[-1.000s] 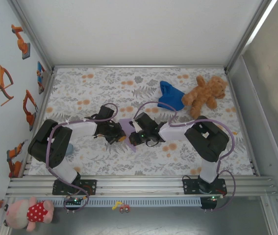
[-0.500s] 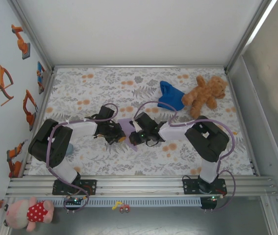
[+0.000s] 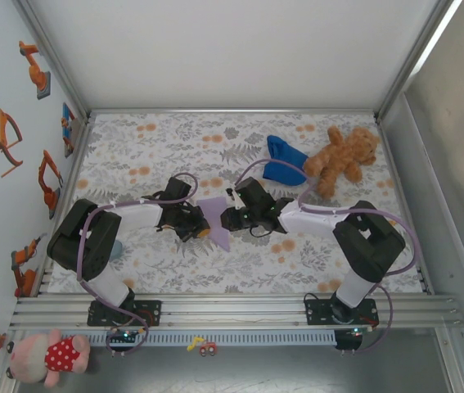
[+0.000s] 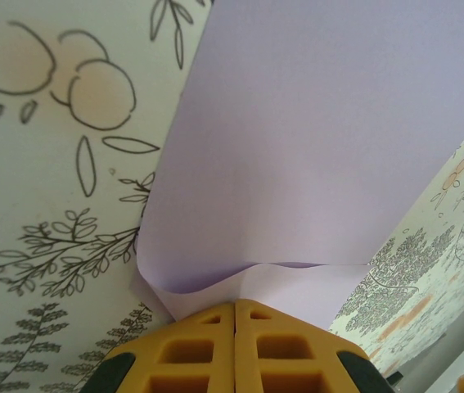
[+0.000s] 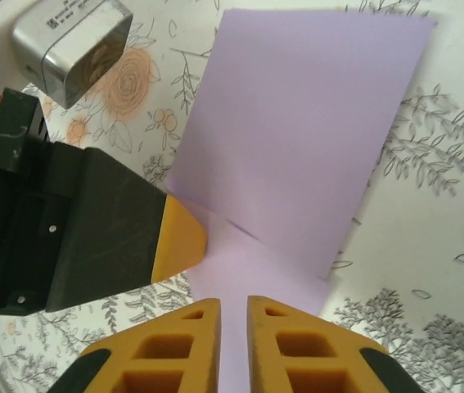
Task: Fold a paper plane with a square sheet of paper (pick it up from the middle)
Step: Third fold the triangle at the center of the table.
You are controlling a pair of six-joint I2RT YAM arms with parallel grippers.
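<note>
Floral-printed cloth covers the table (image 3: 158,139), and the two arms reach in from its near edge to meet at the middle. At the far right a brown teddy bear (image 3: 342,157) lies on its back, with a deep blue cloth (image 3: 282,160) just beside it on its left. A pink plush toy (image 3: 51,356) sits off the table at the near left corner.

The lavender sheet of paper (image 3: 212,206) lies at the table's centre, between the two grippers and well apart from the bear and cloth. It is partly folded: one layer lies flat on the table while a broad flap (image 4: 322,139) rises from a crease (image 5: 305,123).

The left gripper (image 3: 201,223) is clenched, its yellow fingers pressed together (image 4: 235,304) with their tips at the paper's buckled edge; whether the paper is pinched between them I cannot tell. The right gripper (image 3: 226,219) is released, its jaws a narrow slit apart (image 5: 233,301) over the flat layer.
</note>
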